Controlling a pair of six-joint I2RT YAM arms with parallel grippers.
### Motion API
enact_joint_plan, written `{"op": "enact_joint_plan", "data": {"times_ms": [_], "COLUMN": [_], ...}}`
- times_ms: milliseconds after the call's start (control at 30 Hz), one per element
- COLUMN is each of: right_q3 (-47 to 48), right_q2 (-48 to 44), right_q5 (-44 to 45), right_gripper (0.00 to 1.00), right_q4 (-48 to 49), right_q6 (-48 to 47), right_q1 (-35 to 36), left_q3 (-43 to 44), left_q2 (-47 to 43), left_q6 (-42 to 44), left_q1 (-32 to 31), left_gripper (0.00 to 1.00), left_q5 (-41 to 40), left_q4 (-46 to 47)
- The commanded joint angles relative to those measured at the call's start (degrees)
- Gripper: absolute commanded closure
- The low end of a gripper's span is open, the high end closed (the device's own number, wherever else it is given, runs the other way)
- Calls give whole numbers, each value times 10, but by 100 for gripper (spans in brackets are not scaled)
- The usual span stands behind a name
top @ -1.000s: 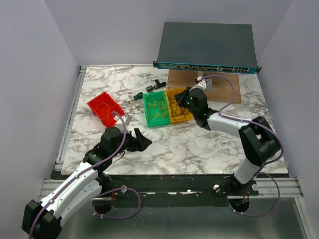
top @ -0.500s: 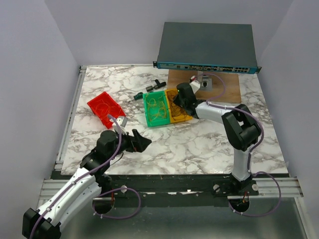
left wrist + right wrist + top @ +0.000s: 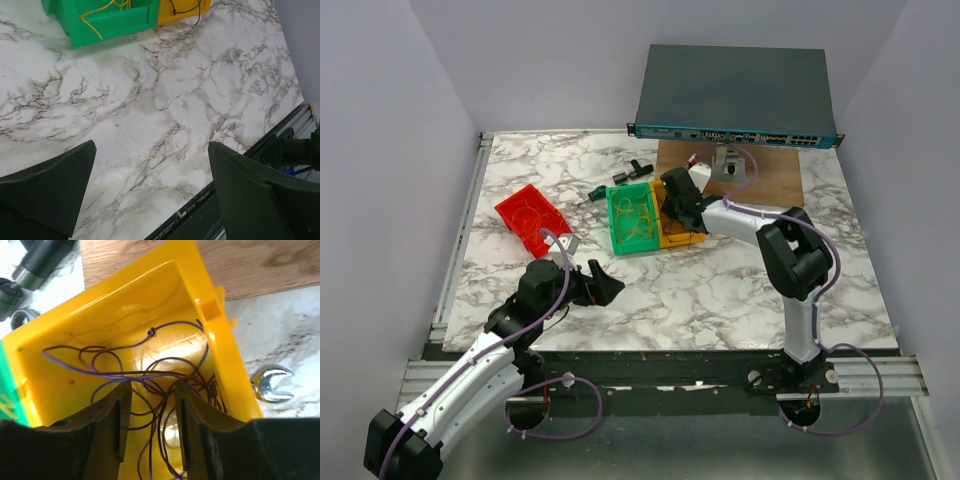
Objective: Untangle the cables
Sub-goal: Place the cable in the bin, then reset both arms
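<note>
Dark purple cables [image 3: 150, 374] lie tangled in the yellow bin [image 3: 100, 305]. My right gripper [image 3: 152, 407] is down inside that bin, jaws open, with several purple strands running between the fingers [image 3: 120, 415]. In the top view it sits over the yellow bin [image 3: 676, 236]. Yellow cables [image 3: 632, 216] lie in the green bin [image 3: 616, 236] beside it, and orange cables [image 3: 528, 212] in the red bin [image 3: 512, 206]. My left gripper [image 3: 610, 287] is wide open and empty, over the bare marble [image 3: 152, 150] in front of the green bin [image 3: 110, 22].
A network switch [image 3: 735, 95] stands on a wooden board [image 3: 770, 180] at the back. A black tool [image 3: 635, 172] and a screwdriver [image 3: 595, 192] lie behind the green bin. A silver wrench [image 3: 272, 385] lies right of the yellow bin. The table's front rail [image 3: 240, 165] is near my left gripper.
The right arm has folded leftward and its gripper has moved down, deeper into the yellow bin. The left arm has shifted only slightly.
</note>
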Motion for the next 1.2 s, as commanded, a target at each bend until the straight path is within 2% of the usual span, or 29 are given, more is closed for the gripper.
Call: {"op": "enact_joint_plan", "data": {"times_ms": [0, 67, 200, 300, 433, 633, 667, 700, 767, 833, 933, 1033, 1133, 1167], "right_q3": [-23, -34, -70, -95, -161, -460, -507, -546, -604, -632, -663, -706, -759, -758], "right_q2": [-81, -112, -182, -239, -334, -580, -616, -644, -702, -750, -807, -858, -834, -814], "right_q5": [-9, -17, -32, -38, -44, -90, -86, -73, -23, 25, 126, 181, 174, 185], "right_gripper": [51, 46, 23, 13, 10, 8, 7, 1, 0, 0, 0, 0, 0, 0], "right_q4": [-1, -2, 5, 0, 18, 301, 333, 361, 387, 360, 289, 294, 442, 462], "right_q6": [-47, -53, -66, -80, -108, -226, -246, -260, -266, -268, -255, -264, -332, -336], "right_q1": [2, 2, 2, 2, 1, 0, 0, 1, 1, 1, 0, 0, 1, 1], "left_q3": [21, 35, 46, 49, 47, 28, 22, 10, -24, -50, -79, -105, -128, -138], "left_q2": [-4, -11, -33, -35, -47, -104, -114, -122, -145, -173, -206, -229, -239, -237], "left_q6": [17, 25, 27, 25, 37, 74, 82, 98, 150, 161, 172, 194, 199, 207], "left_q1": [2, 2, 2, 4, 2, 2, 3, 3, 1, 1, 2, 2, 2, 2], "left_gripper": [1, 1, 1, 1, 1, 1, 1, 1, 1, 1, 1, 1, 2, 1], "left_q5": [-25, -48, -74, -81, -86, -175, -187, -193, -188, -209, -244, -297, -317, -315], "left_q4": [-2, -19, -21, -17, -8, 8, 19, 34, 90, 111, 118, 129, 163, 189]}}
